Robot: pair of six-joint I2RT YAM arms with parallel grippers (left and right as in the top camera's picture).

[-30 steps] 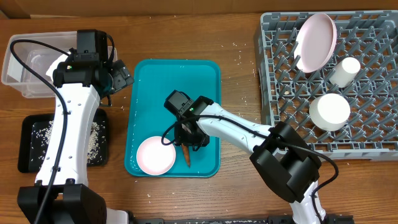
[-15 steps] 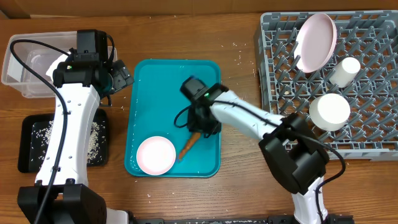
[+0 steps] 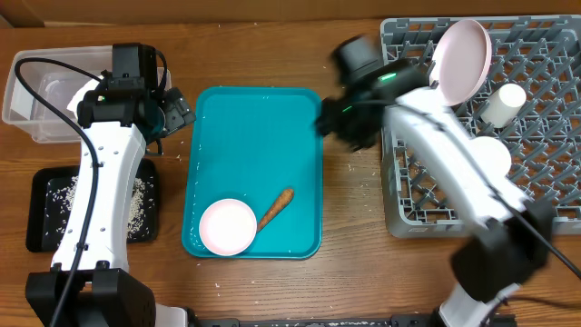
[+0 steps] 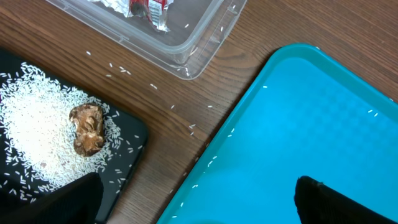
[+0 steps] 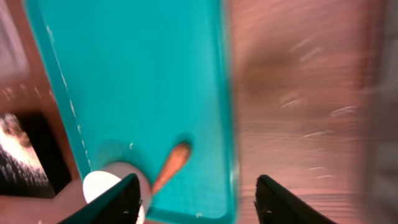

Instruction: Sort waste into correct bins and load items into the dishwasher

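Observation:
A small orange carrot [image 3: 275, 209] [image 5: 171, 164] lies slantwise on the teal serving tray [image 3: 254, 136], touching a pale pink bowl [image 3: 227, 227] [image 5: 102, 185]. My right gripper [image 3: 339, 123] [image 5: 199, 205], blurred, hangs open and empty above the tray's right edge, near the grey dish rack [image 3: 427, 195]. The rack holds a plate [image 3: 461, 59], a cup [image 3: 505, 102] and a bowl [image 3: 486, 162]. My left gripper [image 3: 179, 113] [image 4: 199, 210] is open over the tray's left edge. The clear tub [image 3: 32, 95] [image 4: 186, 43] holds crumpled paper [image 4: 140, 7]. The black tray [image 3: 54, 213] [image 4: 124, 143] holds rice [image 4: 31, 134] and a brown lump [image 4: 87, 127].
Loose rice grains [image 4: 155, 87] are scattered on the wood between the tub, the black tray and the teal tray. A strip of bare wood table [image 3: 354, 200] separates the teal tray from the rack.
My right gripper let go of the carrot, which turned slantwise against the bowl. The right arm then rose and swung right toward the rack. The left arm has not moved.

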